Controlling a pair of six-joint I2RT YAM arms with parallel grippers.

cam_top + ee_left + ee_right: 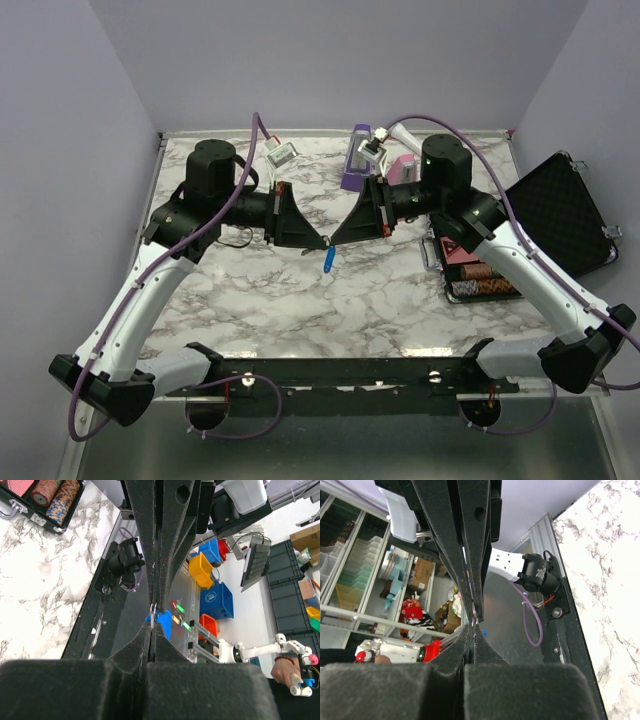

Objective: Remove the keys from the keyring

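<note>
The two arms meet tip to tip above the middle of the white-and-grey marbled table (300, 310). The left gripper (322, 243) and right gripper (336, 240) are each squeezed fully closed, with no gap showing between the black padded fingers in either wrist view. Pinched where they meet is a thin, pale metal keyring (153, 611). The left tips plainly nip it. The right tips seem to hold the same loop, though how much of it each has is too small to tell. The small bright-blue oval-headed key (329, 260) hangs from that point, just below the fingertips and clear of the tabletop. Its long axis runs downward, crosswise to the line of the two grippers, so neither arm is nearer. The coming move turns on this: the key lies off to the side of both grips, not inside either, so freeing it likely means working it along the ring while one side holds firm. At the right edge a black hard case (560, 210) lies open. Its tray holds rows of poker chips (478, 285) in red-brown and blue-and-white stacks, well apart from the key.
</note>
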